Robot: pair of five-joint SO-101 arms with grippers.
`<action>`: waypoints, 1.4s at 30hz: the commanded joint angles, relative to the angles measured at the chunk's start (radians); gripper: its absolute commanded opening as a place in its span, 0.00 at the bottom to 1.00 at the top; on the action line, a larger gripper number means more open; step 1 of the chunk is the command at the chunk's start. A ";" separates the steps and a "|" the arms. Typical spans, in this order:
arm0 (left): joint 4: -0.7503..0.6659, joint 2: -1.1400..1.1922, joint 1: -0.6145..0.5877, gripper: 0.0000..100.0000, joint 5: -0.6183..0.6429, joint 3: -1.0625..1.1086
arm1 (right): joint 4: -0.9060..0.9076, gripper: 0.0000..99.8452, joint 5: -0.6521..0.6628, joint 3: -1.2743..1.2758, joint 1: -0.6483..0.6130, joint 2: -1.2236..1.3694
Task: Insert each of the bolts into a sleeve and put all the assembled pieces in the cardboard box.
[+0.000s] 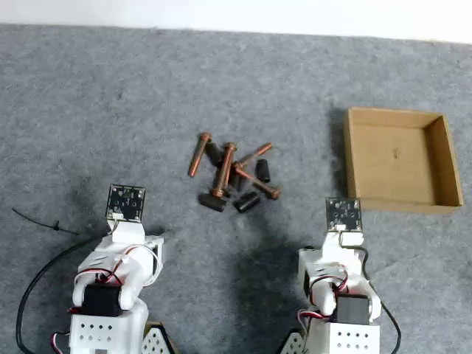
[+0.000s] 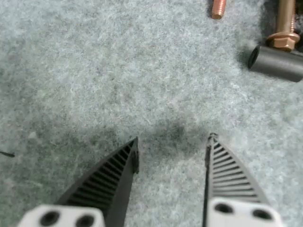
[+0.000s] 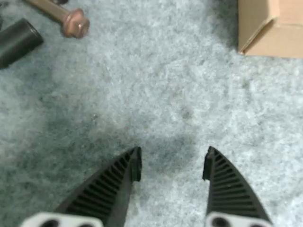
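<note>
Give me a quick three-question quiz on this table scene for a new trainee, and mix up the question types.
1. True or false: the shallow brown cardboard box already holds an assembled piece.
2. Multiple choice: the copper-coloured metal bolts and short black cylindrical sleeves lie
A) inside the box
B) heaped loose on the grey carpet, beside the box
C) in the grippers
3. Fill in the blank: the left gripper and the right gripper are both ____, with nothing between their fingers.

Key: 1 false; 2 B; 3 open.
</note>
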 commanded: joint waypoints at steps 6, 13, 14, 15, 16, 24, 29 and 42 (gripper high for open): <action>0.002 -0.008 -0.016 0.23 -0.126 -0.035 | 0.002 0.20 -0.006 0.151 -0.005 0.001; -0.057 -0.010 -0.166 0.27 -0.588 -0.211 | -0.012 0.20 -0.008 0.151 -0.005 0.001; -0.058 -0.010 -0.166 0.28 -0.605 -0.237 | -0.012 0.20 -0.008 0.151 -0.005 0.001; -0.057 -0.012 -0.165 0.28 -0.624 -0.262 | -0.013 0.20 -0.008 0.151 -0.005 0.001; -0.057 -0.012 -0.165 0.28 -0.644 -0.285 | -0.016 0.20 -0.008 0.151 -0.005 0.001; -0.095 -0.005 -0.134 0.28 -0.640 -0.527 | -0.165 0.20 -0.008 0.151 -0.004 0.001; -0.094 0.019 -0.053 0.27 -0.568 -0.733 | -0.102 0.20 -0.003 0.151 0.001 0.001; 0.012 1.082 0.130 0.27 -0.416 -1.148 | -0.088 0.20 -0.003 0.151 0.004 0.001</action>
